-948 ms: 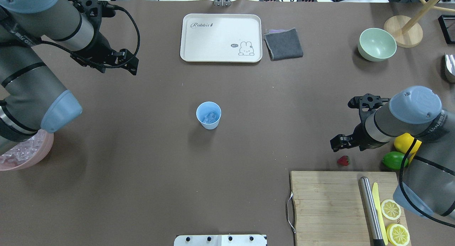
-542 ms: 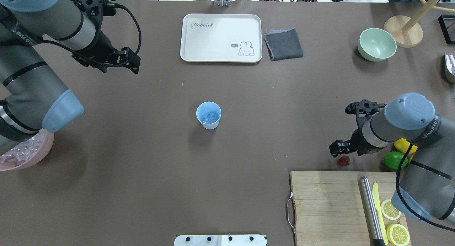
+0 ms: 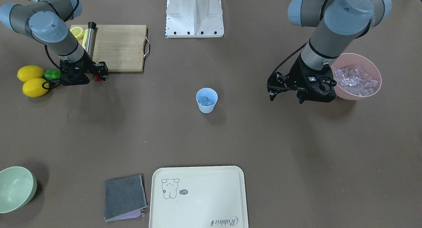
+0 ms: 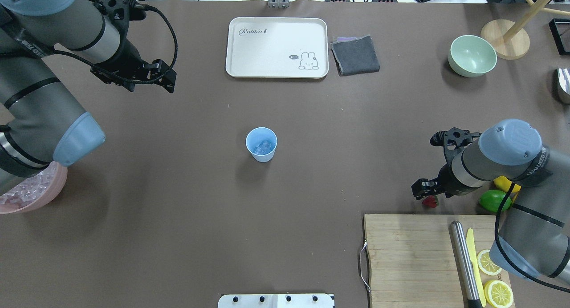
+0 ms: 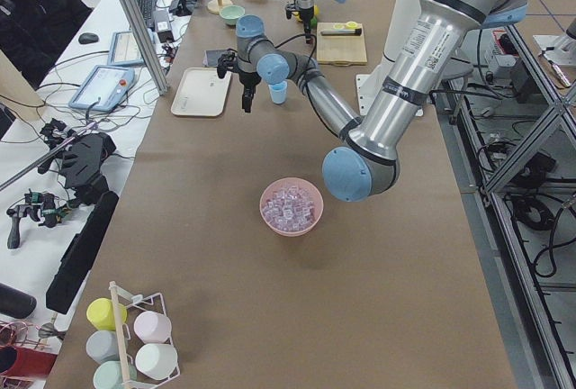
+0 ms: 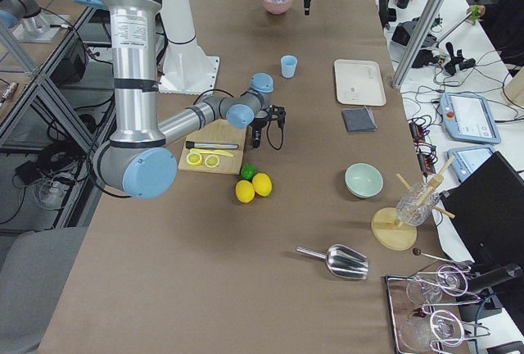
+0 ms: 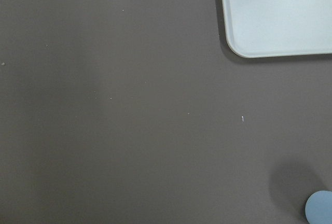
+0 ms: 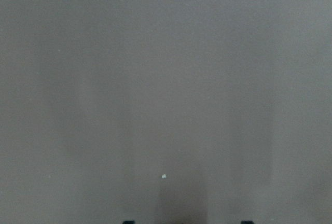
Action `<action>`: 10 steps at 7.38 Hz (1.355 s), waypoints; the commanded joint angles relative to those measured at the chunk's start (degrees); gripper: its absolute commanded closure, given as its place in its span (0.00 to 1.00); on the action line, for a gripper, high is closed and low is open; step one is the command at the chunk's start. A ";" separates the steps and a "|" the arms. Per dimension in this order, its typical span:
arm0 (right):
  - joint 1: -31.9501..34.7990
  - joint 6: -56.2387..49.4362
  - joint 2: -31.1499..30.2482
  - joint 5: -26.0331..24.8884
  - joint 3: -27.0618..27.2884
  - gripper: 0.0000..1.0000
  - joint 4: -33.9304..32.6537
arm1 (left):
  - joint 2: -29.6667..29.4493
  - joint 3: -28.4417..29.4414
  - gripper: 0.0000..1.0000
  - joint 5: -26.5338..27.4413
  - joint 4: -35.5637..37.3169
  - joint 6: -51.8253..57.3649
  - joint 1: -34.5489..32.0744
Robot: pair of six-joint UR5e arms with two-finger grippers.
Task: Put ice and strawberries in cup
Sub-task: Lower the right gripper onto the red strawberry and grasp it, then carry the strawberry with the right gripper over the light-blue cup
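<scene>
By the cutting board's (image 4: pixel 409 254) far edge, right gripper (image 4: pixel 423 191) just beside the strawberry (image 4: pixel 430 202), jaws wide apart, gripping nothing

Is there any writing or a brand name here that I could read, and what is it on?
"Rabbit": on the cream tray, in one corner.
Speech bubble beside the tray's bunny drawing: too small to read for sure.
Lettering on the right arm's band: partly hidden, not readable.
</scene>
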 commanded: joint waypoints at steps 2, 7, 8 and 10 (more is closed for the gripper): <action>-0.26 -0.75 -0.01 0.51 0.06 1.00 -0.05 | 0.00 -0.06 0.02 0.18 0.00 -0.75 0.03; 4.49 1.78 23.31 1.22 1.64 1.00 -15.03 | 1.83 0.20 0.03 0.01 0.00 7.73 -2.76; 4.49 4.75 29.90 0.52 -0.36 1.00 -17.60 | 3.67 0.20 0.03 0.00 0.00 10.82 -3.39; 3.27 10.47 43.35 -1.67 -10.17 1.00 -20.17 | 7.02 0.29 0.03 -0.08 -0.09 17.32 -5.93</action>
